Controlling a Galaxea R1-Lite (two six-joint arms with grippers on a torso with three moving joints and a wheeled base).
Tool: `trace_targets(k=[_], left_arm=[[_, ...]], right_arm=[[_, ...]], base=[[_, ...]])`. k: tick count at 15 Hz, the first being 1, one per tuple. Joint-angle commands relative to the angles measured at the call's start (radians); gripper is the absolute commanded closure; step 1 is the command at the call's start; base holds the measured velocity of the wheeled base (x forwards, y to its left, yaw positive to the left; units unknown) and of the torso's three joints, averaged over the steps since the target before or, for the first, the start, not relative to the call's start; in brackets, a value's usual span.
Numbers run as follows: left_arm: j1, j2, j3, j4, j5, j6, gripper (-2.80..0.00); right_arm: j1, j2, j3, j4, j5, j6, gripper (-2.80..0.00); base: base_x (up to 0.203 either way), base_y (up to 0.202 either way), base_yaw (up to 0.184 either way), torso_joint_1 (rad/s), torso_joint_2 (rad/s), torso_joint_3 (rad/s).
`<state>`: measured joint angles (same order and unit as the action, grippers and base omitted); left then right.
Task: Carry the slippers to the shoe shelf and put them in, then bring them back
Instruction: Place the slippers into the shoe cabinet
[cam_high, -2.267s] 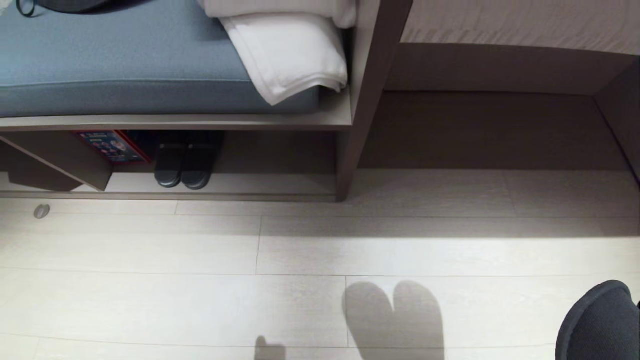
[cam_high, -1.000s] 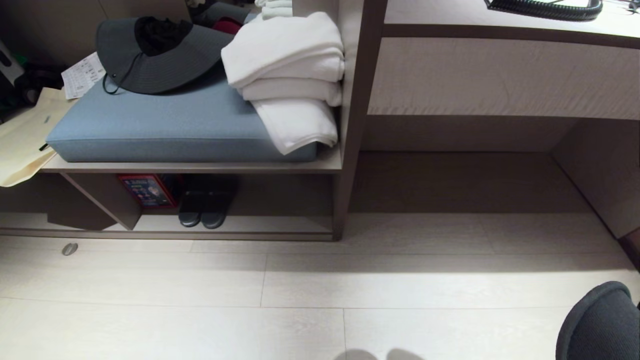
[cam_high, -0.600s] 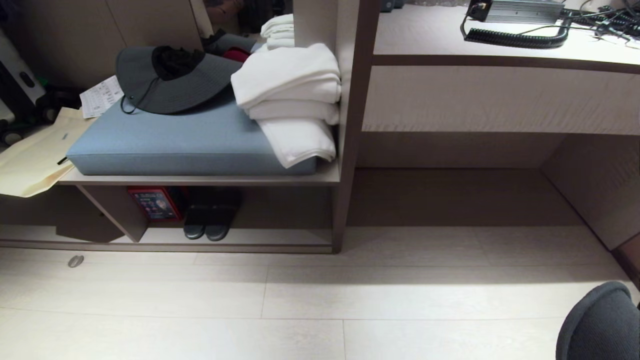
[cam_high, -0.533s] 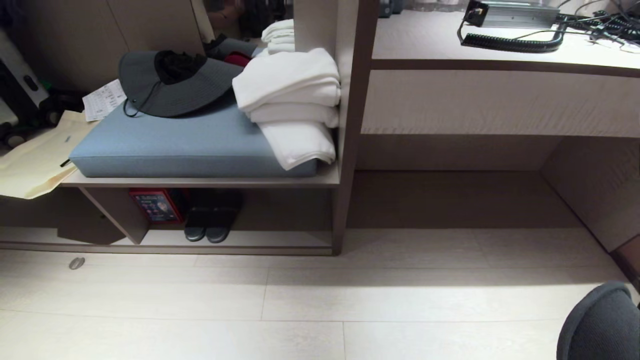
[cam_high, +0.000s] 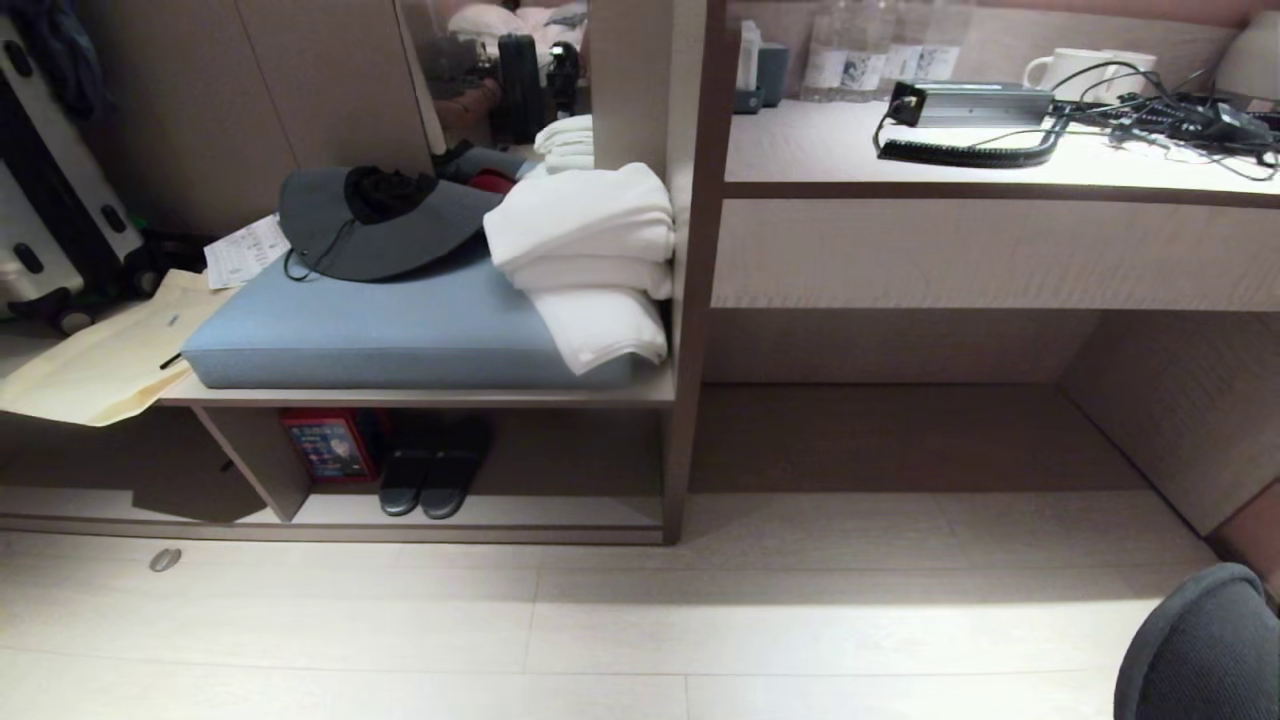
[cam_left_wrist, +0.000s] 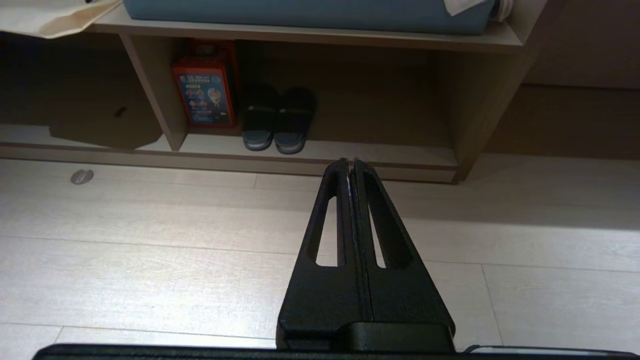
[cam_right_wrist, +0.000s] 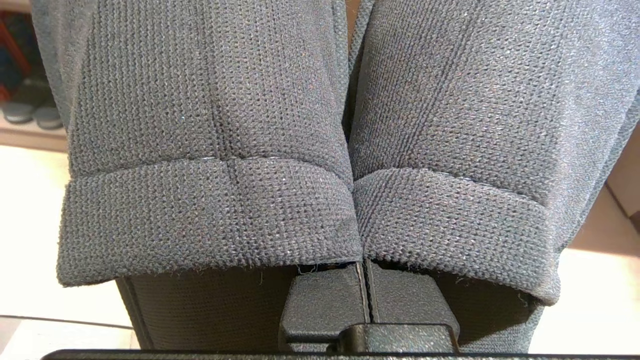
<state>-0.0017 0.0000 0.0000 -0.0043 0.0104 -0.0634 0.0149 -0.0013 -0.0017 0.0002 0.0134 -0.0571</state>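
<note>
Right gripper (cam_right_wrist: 367, 280) clamps the slippers (cam_right_wrist: 310, 135), their grey bands draped directly over its fingers; left gripper (cam_left_wrist: 351, 162) closed and empty, the shoe shelf (cam_left_wrist: 320, 150) ahead of its tips.

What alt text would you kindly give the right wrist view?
Two dark grey knitted slippers with wide bands fill the view side by side, clamped by the shut right gripper. Behind them, another dark pair of slippers sits on the pale beige shoe shelf.
</note>
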Motion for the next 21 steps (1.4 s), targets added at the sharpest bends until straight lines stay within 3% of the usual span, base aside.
trace_targets(k=[1, 7, 15, 21], left_arm=[[0.000, 0.000, 0.000, -0.002, 0.000, -0.001, 0.00], [0.000, 0.000, 0.000, -0.002, -0.003, 0.002, 0.00], [0.000, -0.002, 0.000, -0.002, -0.003, 0.001, 0.00], [0.000, -0.002, 0.000, -0.002, -0.003, 0.001, 0.00]], right_arm=[[0.000, 0.001, 0.000, 0.000, 0.000, -0.001, 0.00], [0.000, 0.001, 0.000, 0.000, 0.000, 0.002, 0.00], [0.000, 0.001, 0.000, 0.000, 0.000, 0.003, 0.00], [0.000, 0.001, 0.000, 0.000, -0.001, 0.005, 0.00]], base=[[0.000, 0.000, 0.000, 0.007, 0.01, 0.201], [0.000, 0.000, 0.000, 0.003, 0.00, 0.189], [0.000, 0.000, 0.000, 0.000, 0.00, 0.023], [0.000, 0.173, -0.001, 0.000, 0.00, 0.004]])
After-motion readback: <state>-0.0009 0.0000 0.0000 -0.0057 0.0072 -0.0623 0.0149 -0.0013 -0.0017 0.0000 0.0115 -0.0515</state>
